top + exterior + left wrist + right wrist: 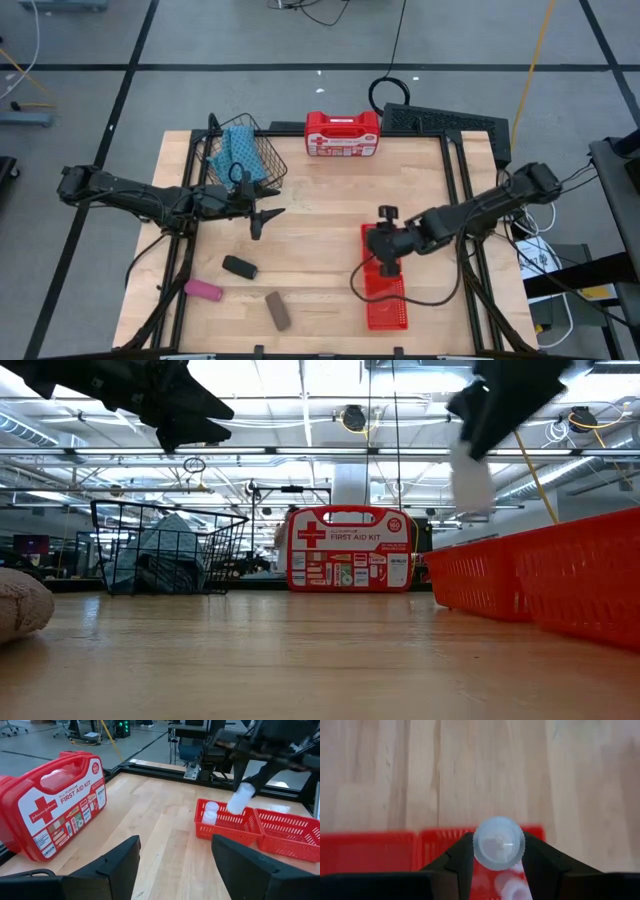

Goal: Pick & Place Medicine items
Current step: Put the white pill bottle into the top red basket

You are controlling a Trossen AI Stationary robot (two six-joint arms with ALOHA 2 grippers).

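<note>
While the left end effector (262,217) hangs above the tabletop (320,200) just in front of the black wire basket (262,160), its fingers stand spread with nothing between them. That basket holds a blue patterned cloth (238,150). Nearer the front edge, on the bare wood, lie three oblong pieces well apart from one another: a pink one (203,290), a black one (239,267) and a brown one (277,311). At the back edge stands the red first aid kit (342,134), upright. Farther right, the right end effector (498,851) is raised over the back end of the red tray (385,300), its fingers clamped on a small white bottle (498,843). Two more white bottles (210,812) already sit inside that tray, in the compartment below the held one.
</note>
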